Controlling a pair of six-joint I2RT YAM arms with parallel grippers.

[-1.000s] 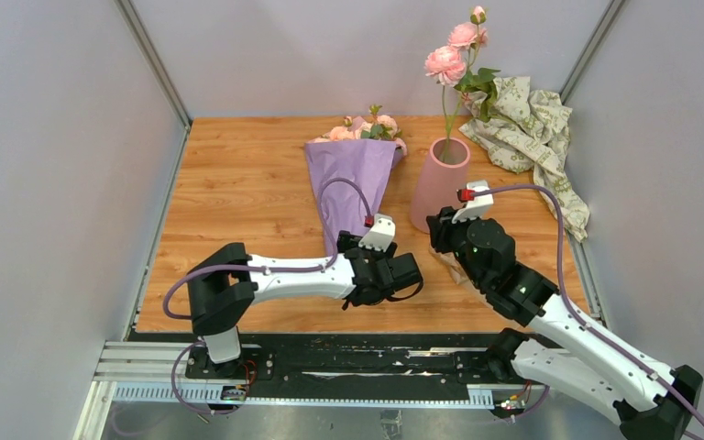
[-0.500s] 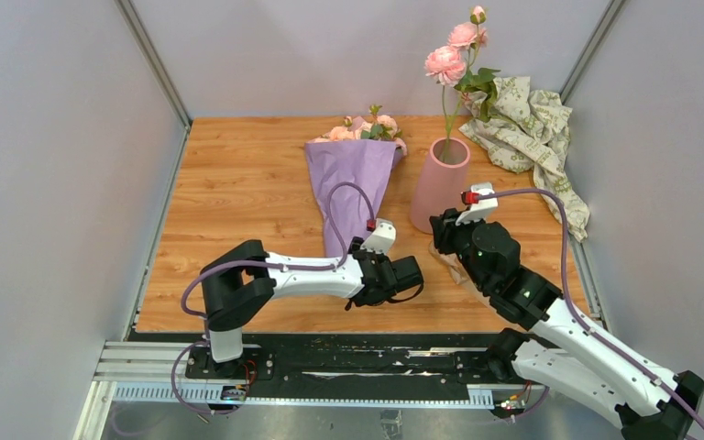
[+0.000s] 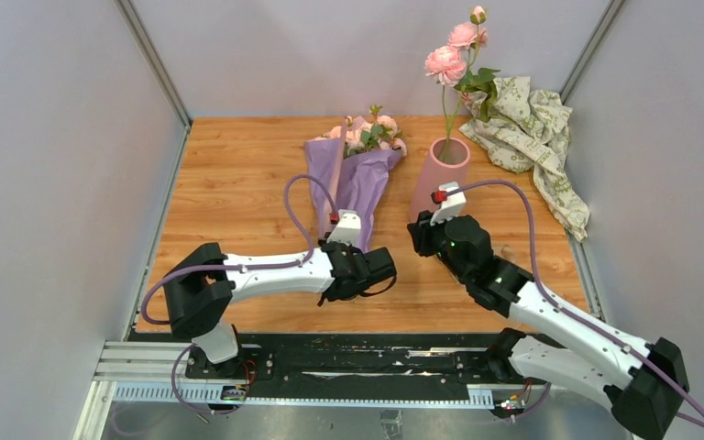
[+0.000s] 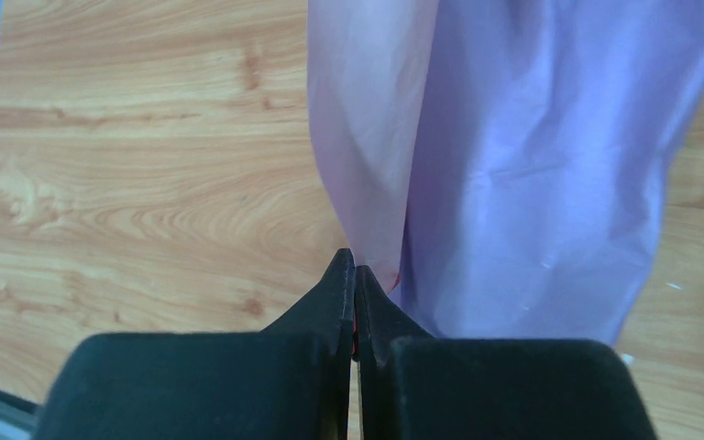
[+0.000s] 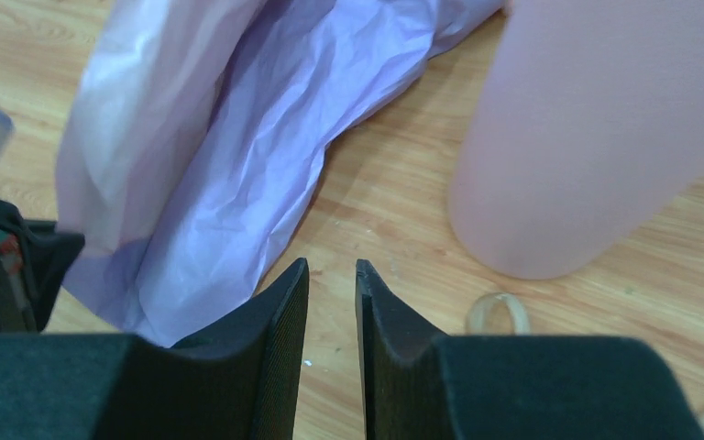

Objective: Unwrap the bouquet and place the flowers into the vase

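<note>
Bouquet [image 3: 359, 183]: lies on the table just left of centre in the top view, blooms toward the back wall and narrow end toward the arms. Its lilac wrapping is creased and parted lengthwise into two flaps. The flowers [image 3: 367, 133], small peach-pink blooms with green leaves, show at the upper, open end.

Left gripper [image 4: 354, 270]: fingers pressed fully together at the lower edge of the left flap. A thin reddish sliver shows between the pads, so they appear to pinch the wrapping.

Right gripper [image 5: 332, 275]: well above the table between the bouquet's narrow end and the vase. Its fingers stand a narrow gap apart, with bare wood between them and nothing held.

Vase [image 3: 435, 179]: matte pink, upright, right of centre, just beside the bouquet. A tall stem [image 3: 446, 60] with larger pink blooms stands in it.

Upper right: crumpled cream-green patterned paper [image 3: 532, 128] lies against the wall, and its print is too small to read.

A small pale loop [image 5: 498, 313] lies on the wood by the vase's base.

Surface: light wood-grain table [image 3: 238, 183]. Plain grey walls [image 3: 55, 183] enclose three sides, and a metal rail [image 3: 330, 367] runs along the bottom.
</note>
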